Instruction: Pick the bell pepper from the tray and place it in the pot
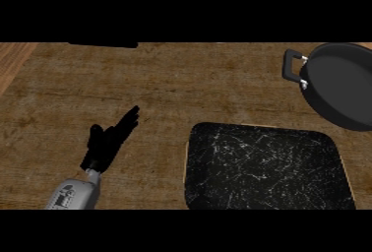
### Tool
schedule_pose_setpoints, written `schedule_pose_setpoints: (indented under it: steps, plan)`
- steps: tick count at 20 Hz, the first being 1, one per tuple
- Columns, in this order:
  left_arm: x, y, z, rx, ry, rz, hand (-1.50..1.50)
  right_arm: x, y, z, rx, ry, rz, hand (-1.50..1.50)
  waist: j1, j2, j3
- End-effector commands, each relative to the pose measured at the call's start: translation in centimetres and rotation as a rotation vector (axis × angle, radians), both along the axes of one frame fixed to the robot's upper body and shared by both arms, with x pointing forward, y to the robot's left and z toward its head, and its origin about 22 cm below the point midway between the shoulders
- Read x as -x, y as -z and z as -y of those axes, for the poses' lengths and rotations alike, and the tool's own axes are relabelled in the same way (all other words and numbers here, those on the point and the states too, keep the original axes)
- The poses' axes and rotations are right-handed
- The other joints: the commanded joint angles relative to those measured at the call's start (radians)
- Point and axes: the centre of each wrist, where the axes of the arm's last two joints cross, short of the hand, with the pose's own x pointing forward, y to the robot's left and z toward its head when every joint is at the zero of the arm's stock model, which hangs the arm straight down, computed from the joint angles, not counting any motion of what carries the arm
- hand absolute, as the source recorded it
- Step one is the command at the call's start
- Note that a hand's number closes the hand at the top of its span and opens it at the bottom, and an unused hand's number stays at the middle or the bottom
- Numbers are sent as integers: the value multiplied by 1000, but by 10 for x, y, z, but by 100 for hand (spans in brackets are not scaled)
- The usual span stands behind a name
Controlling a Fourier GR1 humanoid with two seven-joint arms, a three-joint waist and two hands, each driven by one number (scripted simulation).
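1. The fingers (128,123) of the left hand (109,142) are straight and slightly spread, pointing up and to the right; they hold nothing.
2. The left hand sits at the lower left of the view, over the brown wood-grain desk (145,78), on a grey forearm (73,196) that enters from the bottom edge.
3. The right hand does not show anywhere in the view.
4. A dark tray (265,170) with a speckled, marbled surface lies at the lower right, just right of the left hand but apart from it.
5. A black pot (341,83) stands at the upper right (partly cut off by the view's edge), with a handle (293,66) on its left side.
6. The bell pepper cannot be seen on the tray, in the visible part of the pot or anywhere on the desk, so its place cannot be told.
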Motion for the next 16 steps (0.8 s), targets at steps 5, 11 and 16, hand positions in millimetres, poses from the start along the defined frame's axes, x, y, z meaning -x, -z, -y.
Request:
schedule_pose_setpoints:
  steps: [5, 11, 16]
  plan:
    - [5, -1, 6, -2, -16, -7, 0, -39, 18, -47, 380, -16, 37, 150, -12, -6, -1]
    - [4, -1, -10, -7, 5, -4, 0, -60, 29, -71, 567, 25, -207, 150, -4, -2, -3]
    - [3, 1, -11, -14, -22, 6, 0, -74, 68, -103, 637, 107, -435, -150, -16, -4, -2]
